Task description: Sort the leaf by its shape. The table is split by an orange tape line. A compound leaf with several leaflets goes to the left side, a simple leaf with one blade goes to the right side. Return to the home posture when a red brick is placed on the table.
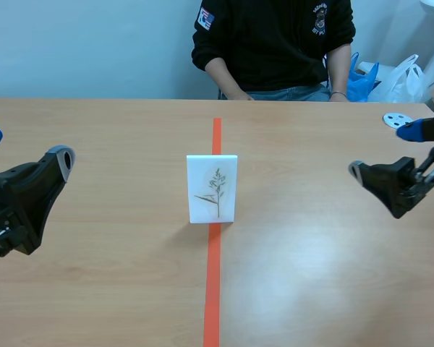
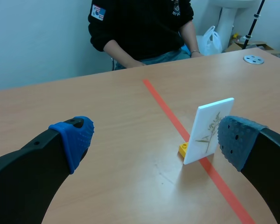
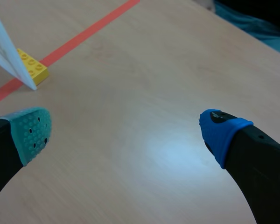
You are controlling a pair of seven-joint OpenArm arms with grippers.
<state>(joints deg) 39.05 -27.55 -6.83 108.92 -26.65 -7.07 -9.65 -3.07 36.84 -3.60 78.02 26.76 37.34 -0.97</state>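
Both arms sit low at the edges of the scene view, the left hand [image 1: 25, 148] at the frame's left edge and the right hand [image 1: 383, 150] at its right edge, each well apart from the card. Both hands are spread wide, with nothing between their pads; each wrist view shows bare wood between its own fingers.

The white card [image 1: 212, 189] stands upright at the centre of the frame, squarely on the orange tape line [image 1: 214, 275] that splits the surface [image 1: 94, 289]. It bears a picture of a thin, branching sprig with several small leaflets. From the left wrist view the card [image 2: 209, 130] is ahead of the left hand [image 2: 156, 137], propped against a yellow brick [image 2: 183, 149] behind it.

A person [image 1: 275, 43] in a black top sits at the far edge, upper centre, forearms on the surface. A small patch [image 1: 205, 18] on the sleeve and a chest print are too small to read. A grey disc [image 1: 396, 119] lies at upper right. Behind it sit a white bag [image 1: 401, 76] and a blue bag [image 1: 362, 81], their contents hidden.
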